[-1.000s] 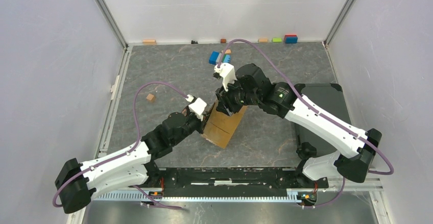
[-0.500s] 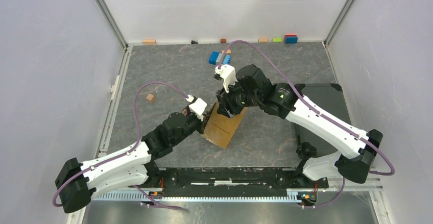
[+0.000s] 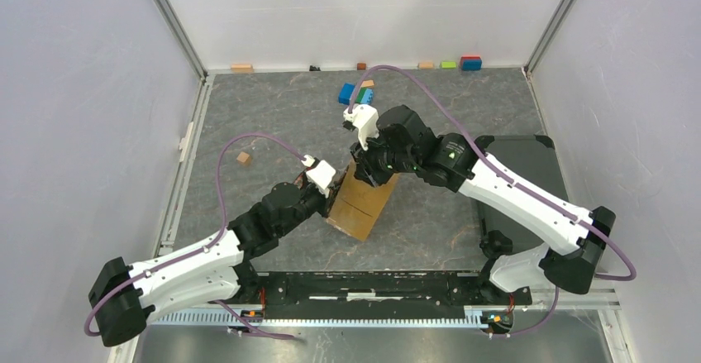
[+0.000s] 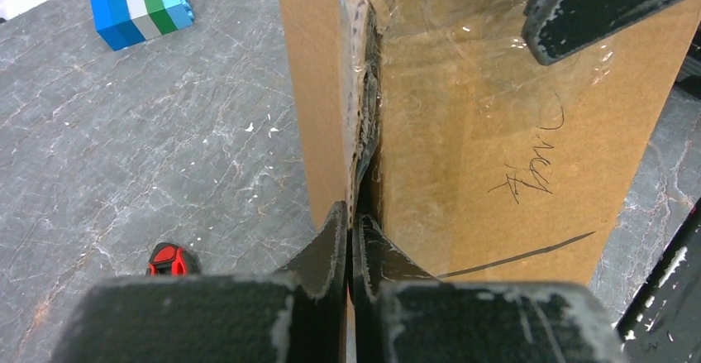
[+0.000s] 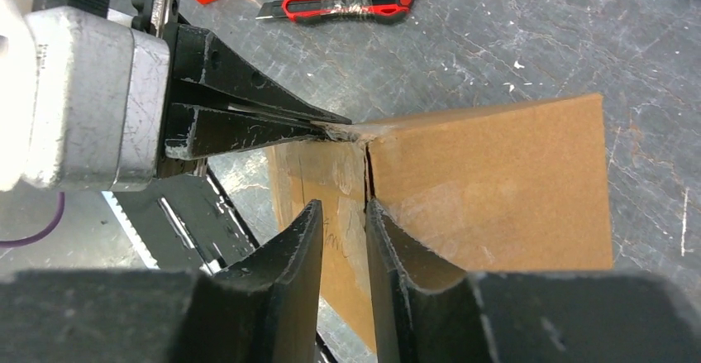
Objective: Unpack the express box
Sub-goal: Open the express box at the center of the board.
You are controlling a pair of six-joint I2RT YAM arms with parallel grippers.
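Pinching glossy-taped cardboard box (image 4: pixel 463 131) — left claw (image 4: pixel 351 235)

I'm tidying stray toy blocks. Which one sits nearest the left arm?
The small red-orange cube, by the red knife on the grey mat left of the brown cardboard box; a tan one lies further left, and the rest line the far wall or join the blue-green cluster.
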